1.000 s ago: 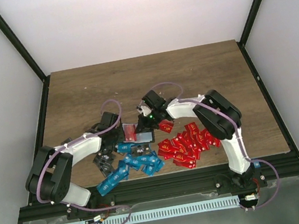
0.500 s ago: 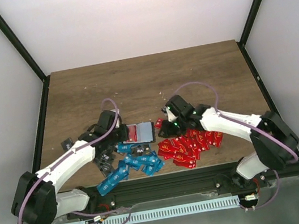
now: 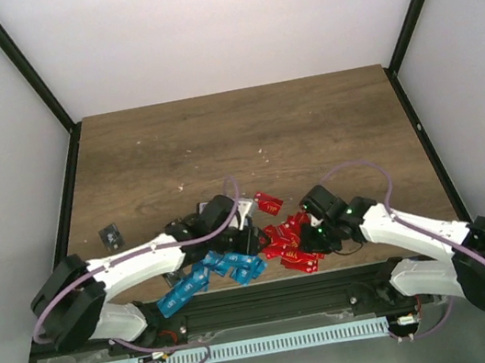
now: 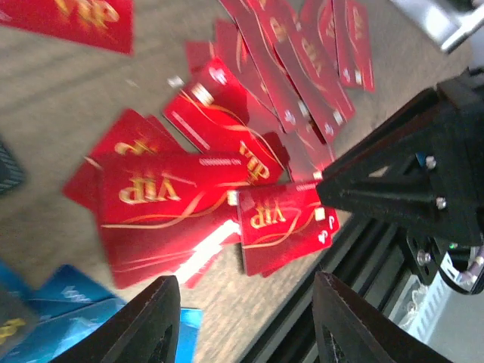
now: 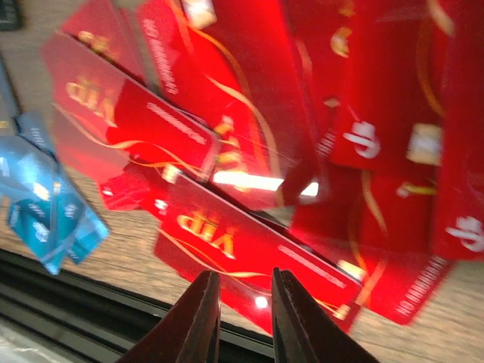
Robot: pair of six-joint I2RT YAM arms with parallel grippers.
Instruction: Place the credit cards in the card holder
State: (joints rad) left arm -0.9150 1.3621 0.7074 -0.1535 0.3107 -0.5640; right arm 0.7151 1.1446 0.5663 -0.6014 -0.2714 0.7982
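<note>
Along the near edge of the counter (image 3: 244, 135), the left arm lies stretched low from its base toward the middle, forearm almost level and wrist bent down. The left hand (image 4: 243, 283) hangs over the left fringe of the red cards (image 3: 291, 238) with its two fingers (image 4: 155, 321) well apart and nothing between them; overlapping red cards, bare wood, a bit of blue card and the dark front rail show in the gap. Far to the left, one dark card (image 3: 111, 232) lies alone, well apart from everything else. Beneath the left forearm the blue cards (image 3: 213, 273) sprawl in a loose heap by the counter's front rail. The card holder (image 3: 246, 205) is mostly hidden behind the left wrist; only a pale grey corner shows, just beside a single red card (image 3: 267, 202) lying on its own.

Further right, the right arm reaches in from its base at the far right, elbow low and wrist angled toward the middle. The right hand (image 5: 240, 283) points down over the red heap close to the front rail, its fingers (image 5: 198, 314) a narrow slit apart and gripping nothing; a red card lies flat just below them. The two hands face each other across the heap, near but not touching.
</note>
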